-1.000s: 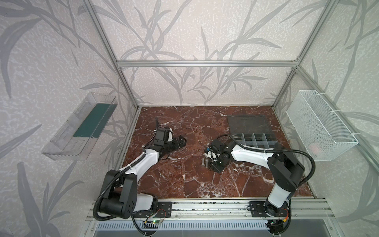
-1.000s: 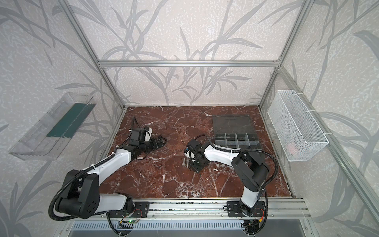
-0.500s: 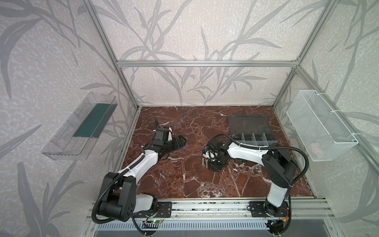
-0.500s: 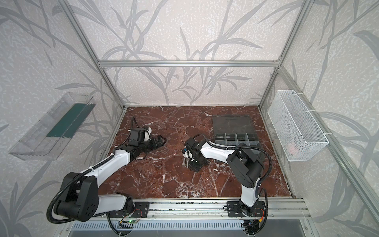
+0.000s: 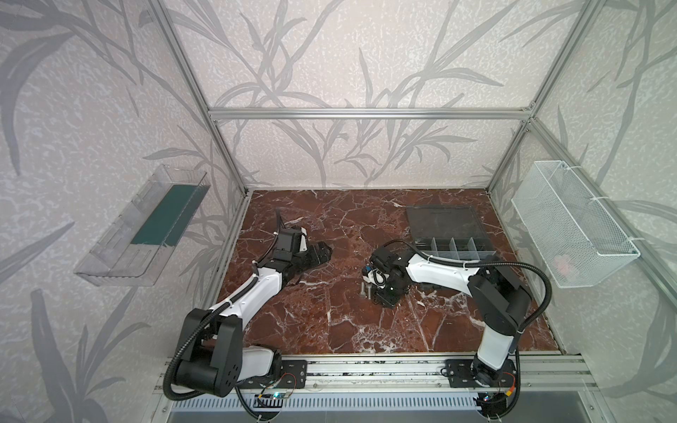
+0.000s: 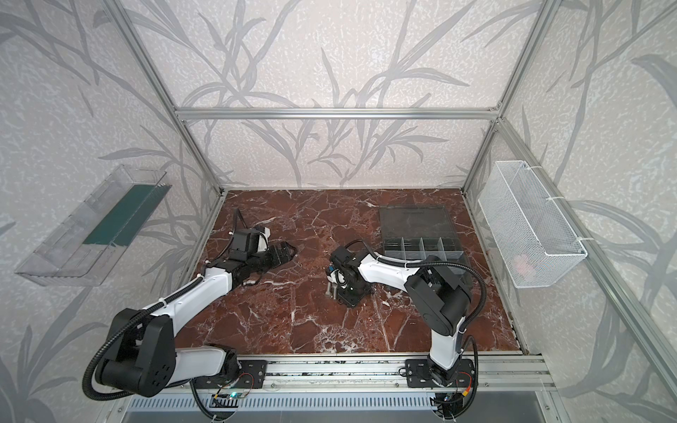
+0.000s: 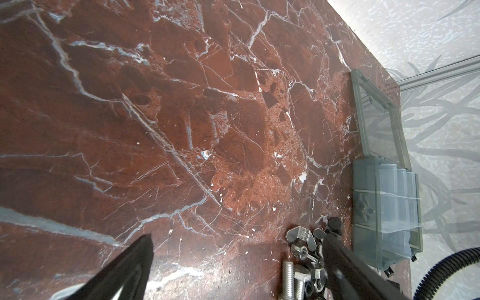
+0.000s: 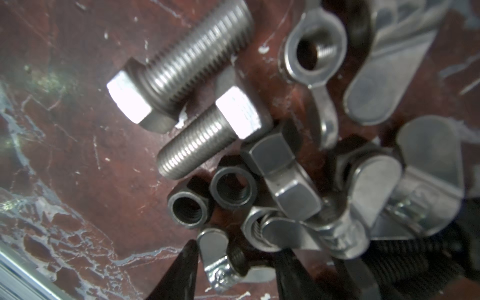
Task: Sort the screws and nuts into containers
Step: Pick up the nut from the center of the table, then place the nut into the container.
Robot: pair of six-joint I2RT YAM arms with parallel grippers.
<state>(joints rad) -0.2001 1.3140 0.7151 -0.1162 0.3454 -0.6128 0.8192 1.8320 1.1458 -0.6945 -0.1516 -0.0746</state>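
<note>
A small pile of silver screws [image 8: 187,67] and nuts [image 8: 233,187] lies mid-table, seen in both top views [image 5: 366,289] [image 6: 331,289]. My right gripper [image 5: 381,296] [image 8: 237,250] points down into the pile. Its jaws stand narrowly apart around a silver wing nut [image 8: 220,262] that lies on the marble. My left gripper [image 5: 324,251] [image 7: 236,236] hovers low to the left of the pile, open wide and holding nothing. The containers [image 5: 454,245] [image 7: 384,207] are the compartments of the grey organiser box at the back right, with its lid [image 5: 443,223] laid flat behind.
A white mesh basket [image 5: 571,227] hangs on the right wall and a clear tray with a green strip [image 5: 146,223] on the left wall. An aluminium rail [image 5: 366,366] runs along the table's front edge. The right arm's black cable [image 5: 542,285] loops beside the box.
The right gripper has shifted slightly left over the pile and its jaws have narrowed a little. The left arm has moved only slightly.
</note>
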